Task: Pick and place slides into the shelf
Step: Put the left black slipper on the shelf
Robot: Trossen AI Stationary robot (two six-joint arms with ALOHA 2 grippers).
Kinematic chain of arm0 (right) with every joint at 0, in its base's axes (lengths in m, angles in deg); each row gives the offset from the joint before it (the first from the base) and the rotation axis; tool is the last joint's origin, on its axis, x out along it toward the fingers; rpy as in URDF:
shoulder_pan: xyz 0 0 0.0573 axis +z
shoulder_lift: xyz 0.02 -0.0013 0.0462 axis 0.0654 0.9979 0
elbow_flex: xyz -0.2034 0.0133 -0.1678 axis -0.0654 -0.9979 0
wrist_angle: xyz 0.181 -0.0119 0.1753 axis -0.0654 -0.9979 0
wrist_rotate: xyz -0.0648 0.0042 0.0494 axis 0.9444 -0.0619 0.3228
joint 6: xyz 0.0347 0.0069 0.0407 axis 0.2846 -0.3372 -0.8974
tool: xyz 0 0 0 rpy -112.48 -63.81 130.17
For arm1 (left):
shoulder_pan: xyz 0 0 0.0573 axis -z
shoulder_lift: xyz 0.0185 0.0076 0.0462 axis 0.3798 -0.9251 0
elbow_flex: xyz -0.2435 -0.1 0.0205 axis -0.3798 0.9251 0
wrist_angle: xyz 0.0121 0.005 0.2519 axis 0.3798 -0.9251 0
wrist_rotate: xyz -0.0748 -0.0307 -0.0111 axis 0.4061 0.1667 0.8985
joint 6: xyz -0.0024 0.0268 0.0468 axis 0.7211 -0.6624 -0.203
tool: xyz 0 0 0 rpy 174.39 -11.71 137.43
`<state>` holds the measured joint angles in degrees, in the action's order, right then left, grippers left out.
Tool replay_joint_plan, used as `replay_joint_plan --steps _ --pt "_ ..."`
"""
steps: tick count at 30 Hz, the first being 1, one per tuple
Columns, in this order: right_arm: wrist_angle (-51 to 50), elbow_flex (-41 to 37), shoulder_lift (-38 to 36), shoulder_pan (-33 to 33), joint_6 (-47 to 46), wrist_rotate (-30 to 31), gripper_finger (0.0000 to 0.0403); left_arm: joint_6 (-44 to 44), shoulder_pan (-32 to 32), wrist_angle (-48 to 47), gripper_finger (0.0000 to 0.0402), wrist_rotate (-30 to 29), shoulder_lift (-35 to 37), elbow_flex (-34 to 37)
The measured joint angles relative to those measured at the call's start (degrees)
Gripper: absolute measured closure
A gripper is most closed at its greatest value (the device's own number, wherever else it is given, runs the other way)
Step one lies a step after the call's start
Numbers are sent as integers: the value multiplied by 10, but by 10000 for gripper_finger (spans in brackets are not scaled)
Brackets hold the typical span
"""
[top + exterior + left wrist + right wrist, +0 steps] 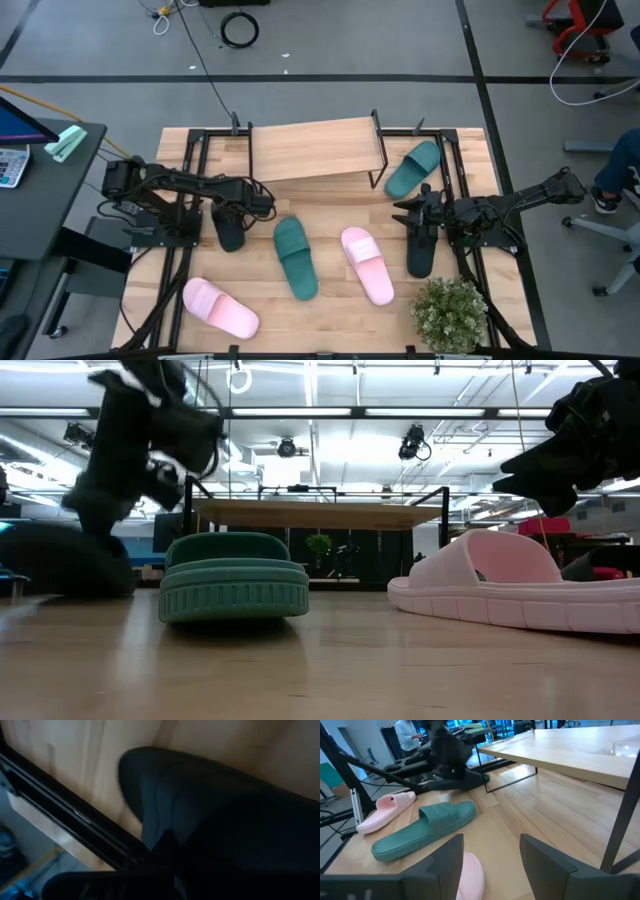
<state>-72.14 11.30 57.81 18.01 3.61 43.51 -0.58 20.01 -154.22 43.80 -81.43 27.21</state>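
The shelf (315, 150) stands at the table's far middle, wooden top on black wire legs. One black slide (230, 230) is at the left, and my left gripper (240, 205) is lifting it; the left wrist view is filled by this black slide (210, 810). My right gripper (490, 865) is open and hovers above the table at the right (415, 212), between a pink slide (367, 264) and the second black slide (420, 250). One teal slide (296, 257) lies mid-table, another teal slide (412, 168) by the shelf's right legs. A second pink slide (220, 307) lies near-left.
A potted plant (450, 312) stands at the near right corner, close to my right arm. Black frame rails (190, 200) run along both table sides. A person (407, 735) stands beyond the table's left side. Bare wood shows under the shelf (555, 805).
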Motion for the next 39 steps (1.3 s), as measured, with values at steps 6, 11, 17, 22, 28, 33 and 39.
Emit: replay_joint_plan --steps 6,11,17,22,28,33,39 --pt "0 0 0 0 -5 0 202 70 81 -81 390 60 0 -114" --pt "0 0 0 0 -5 0 202 127 155 -145 390 115 0 -209" --pt "0 0 0 0 -5 0 202 150 231 -163 390 113 0 -323" --pt "0 0 0 0 0 0 202 108 271 -162 390 -28 -5 -418" --pt "1 0 0 0 1 0 202 9 226 -160 390 -252 -4 -480" --pt "8 0 0 0 1 1 202 -50 114 -123 390 -293 -5 -481" --pt "10 0 0 0 1 0 202 -131 -21 -48 390 -292 -31 -473"
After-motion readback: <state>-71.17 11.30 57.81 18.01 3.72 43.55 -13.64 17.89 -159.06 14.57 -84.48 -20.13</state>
